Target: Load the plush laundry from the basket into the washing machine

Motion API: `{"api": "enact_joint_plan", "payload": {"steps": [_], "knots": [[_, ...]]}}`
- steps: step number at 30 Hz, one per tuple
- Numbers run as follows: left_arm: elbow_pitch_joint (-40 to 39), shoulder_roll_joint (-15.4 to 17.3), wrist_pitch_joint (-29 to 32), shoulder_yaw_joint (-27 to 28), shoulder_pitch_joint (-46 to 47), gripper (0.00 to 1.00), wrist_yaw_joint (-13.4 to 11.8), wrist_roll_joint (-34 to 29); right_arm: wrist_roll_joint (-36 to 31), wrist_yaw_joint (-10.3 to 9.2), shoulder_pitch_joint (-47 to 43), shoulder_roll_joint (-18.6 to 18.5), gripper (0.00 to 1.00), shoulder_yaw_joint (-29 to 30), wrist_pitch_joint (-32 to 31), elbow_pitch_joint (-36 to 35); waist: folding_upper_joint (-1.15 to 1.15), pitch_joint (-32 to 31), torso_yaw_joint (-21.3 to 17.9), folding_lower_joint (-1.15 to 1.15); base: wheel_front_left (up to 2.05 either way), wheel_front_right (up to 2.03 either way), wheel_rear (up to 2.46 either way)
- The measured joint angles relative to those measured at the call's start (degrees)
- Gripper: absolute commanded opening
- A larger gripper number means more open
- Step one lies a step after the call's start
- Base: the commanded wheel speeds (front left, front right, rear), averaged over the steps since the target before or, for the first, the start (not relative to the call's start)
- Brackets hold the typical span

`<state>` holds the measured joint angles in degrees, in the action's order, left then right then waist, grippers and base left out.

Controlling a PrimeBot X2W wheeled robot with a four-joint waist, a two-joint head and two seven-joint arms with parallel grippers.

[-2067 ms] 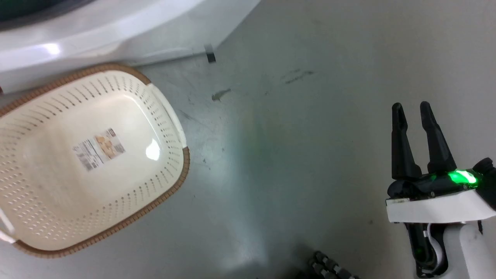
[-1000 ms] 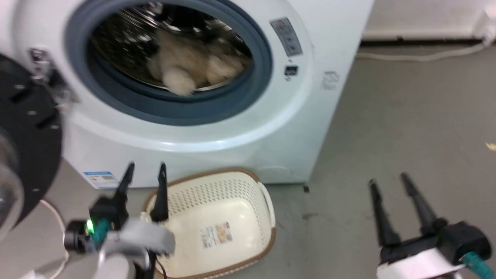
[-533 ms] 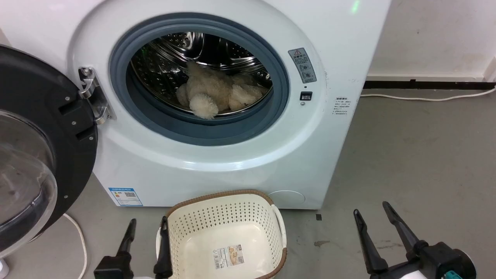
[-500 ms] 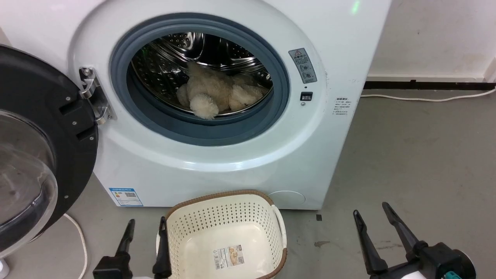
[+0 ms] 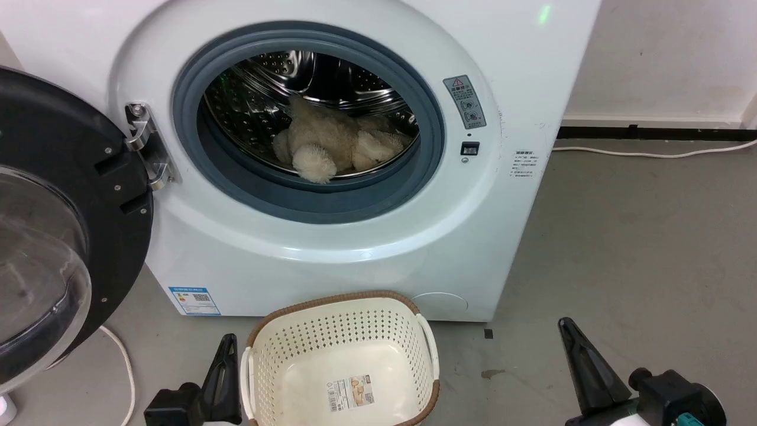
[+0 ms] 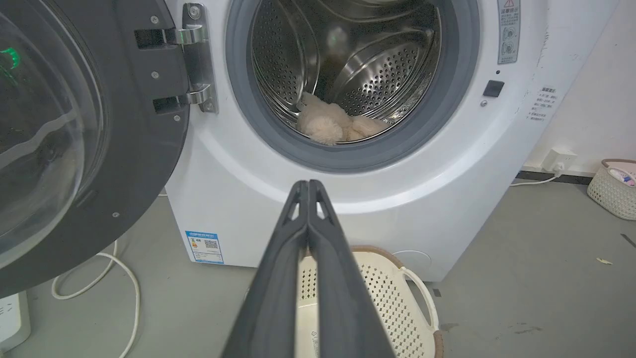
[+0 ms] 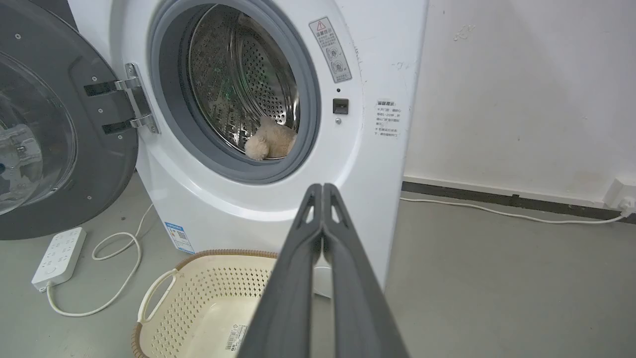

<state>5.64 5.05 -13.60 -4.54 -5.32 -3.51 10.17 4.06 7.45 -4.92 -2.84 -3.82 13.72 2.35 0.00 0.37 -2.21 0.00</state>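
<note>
Head view:
- Washer [image 5: 366, 254] stands straight ahead, with its door [image 5: 89, 195] swung wide open to the left.
- Plush bundle [image 5: 331, 148] lies inside the drum, on the drum floor just behind the grey gasket.
- Basket [image 5: 331, 331] sits on the floor [image 5: 639, 248] just in front of the washer's base. The sticker [image 5: 350, 392] on its bottom is in plain sight.
- Left gripper [image 5: 226, 342] is at the basket's left rim, fingers pressed together into one dark wedge.
- Right gripper [image 5: 568, 326] is well right of the basket, over grey floor, fingers likewise together.

Left wrist view:
- Fingers meet at the tips and hold nothing.
- They point at the washer front below the opening.
- The plush bundle [image 6: 328, 127] is low in the drum, and the basket is partly hidden behind the fingers.
- A white cable [image 6: 119, 278] lies under the door.

Right wrist view:
- Fingers are closed tip to tip and hold nothing.
- The plush bundle [image 7: 268, 141] is at the lower edge of the drum mouth.
- The basket is lower left.
- A power strip [image 7: 58, 257] lies on the floor below the door.
</note>
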Motion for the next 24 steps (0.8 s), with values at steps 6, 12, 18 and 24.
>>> {"api": "enact_joint_plan", "payload": {"steps": [6,12,18,24], "knots": [[-0.3,-0.1,0.6,0.2,0.1,0.00,0.2,-0.5,-0.1,0.00,0.1,0.0,0.00,0.2,-0.6,0.0,0.00,0.0,0.1,0.00,0.00,0.00,0.00],[-0.5,-0.2,1.5,0.5,0.3,0.00,0.2,-1.0,-0.3,0.00,0.2,0.0,0.00,0.4,-1.5,-0.1,0.00,0.0,0.2,0.00,0.00,0.00,0.00],[-0.8,-0.3,2.1,0.7,0.4,0.00,0.6,-1.5,-0.6,0.00,0.2,0.0,0.00,0.6,-2.1,-0.2,0.00,-0.1,0.4,0.00,0.00,0.00,0.00],[-1.1,-0.4,2.8,1.0,0.7,0.00,0.7,-2.0,-0.6,0.00,0.7,0.0,0.00,0.8,-2.8,-0.3,0.00,-0.1,0.5,0.00,0.00,0.00,0.00]]}}
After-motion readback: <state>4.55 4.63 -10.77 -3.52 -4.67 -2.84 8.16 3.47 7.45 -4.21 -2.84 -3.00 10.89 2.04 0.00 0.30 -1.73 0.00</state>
